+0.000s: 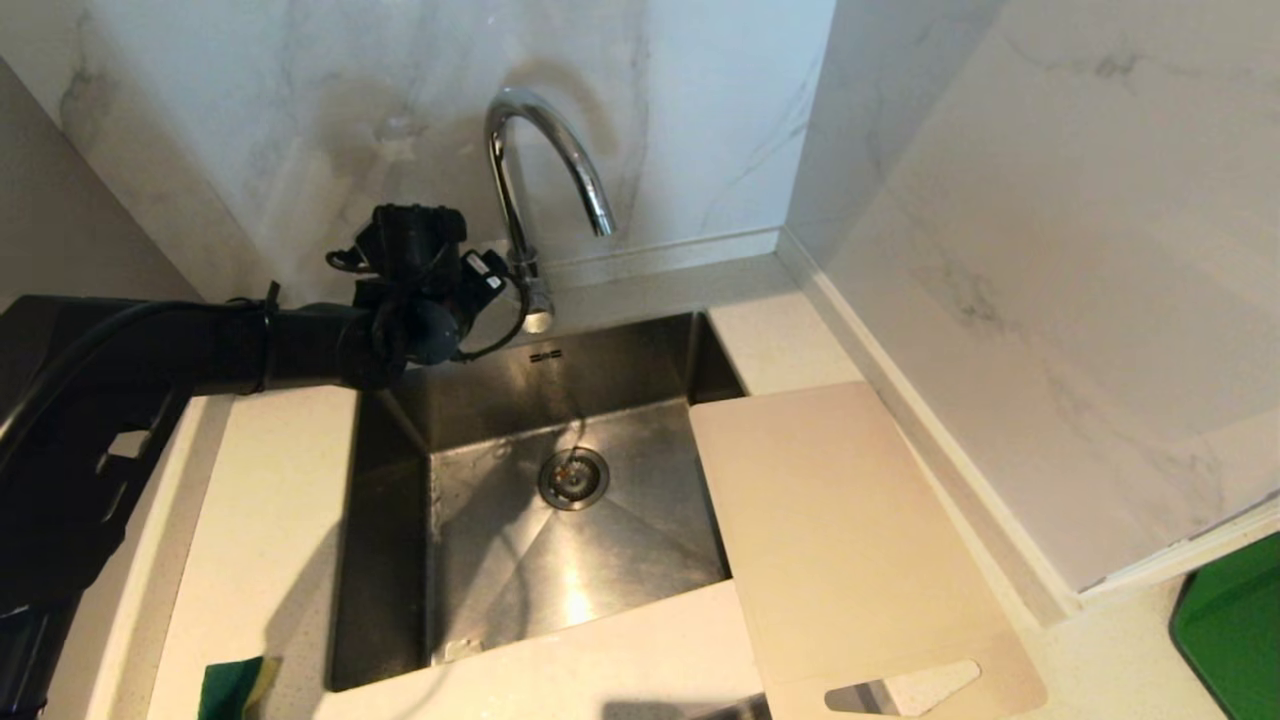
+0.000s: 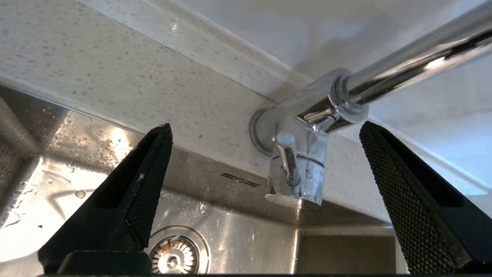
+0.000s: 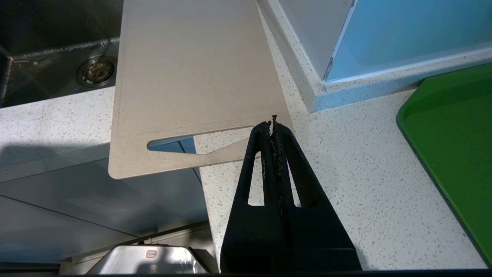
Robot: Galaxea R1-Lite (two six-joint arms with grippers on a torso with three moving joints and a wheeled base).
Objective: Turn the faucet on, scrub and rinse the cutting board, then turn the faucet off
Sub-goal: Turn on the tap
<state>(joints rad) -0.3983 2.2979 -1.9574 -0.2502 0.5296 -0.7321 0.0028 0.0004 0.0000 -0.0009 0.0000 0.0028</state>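
The chrome faucet (image 1: pixel 545 150) arches over the back rim of the steel sink (image 1: pixel 480 400), with its small lever (image 2: pixel 288 159) sticking out from the base. My left gripper (image 2: pixel 266 126) is open wide right in front of that base. One finger stands on each side of the lever and neither touches it. In the head view the left arm's wrist (image 1: pixel 415 285) sits just left of the faucet base. The pale cutting board (image 1: pixel 850 530) lies flat over the sink's right rim and the counter. My right gripper (image 3: pixel 273 123) is shut and empty, hovering above the counter beside the board's (image 3: pixel 192 65) slotted end.
A green and yellow sponge (image 1: pixel 235 690) lies on the counter at the sink's front left. A green slab (image 1: pixel 1235 620) sits at the far right. A marble wall corner juts out beside the board. The drain (image 1: pixel 573 478) is in the basin's middle.
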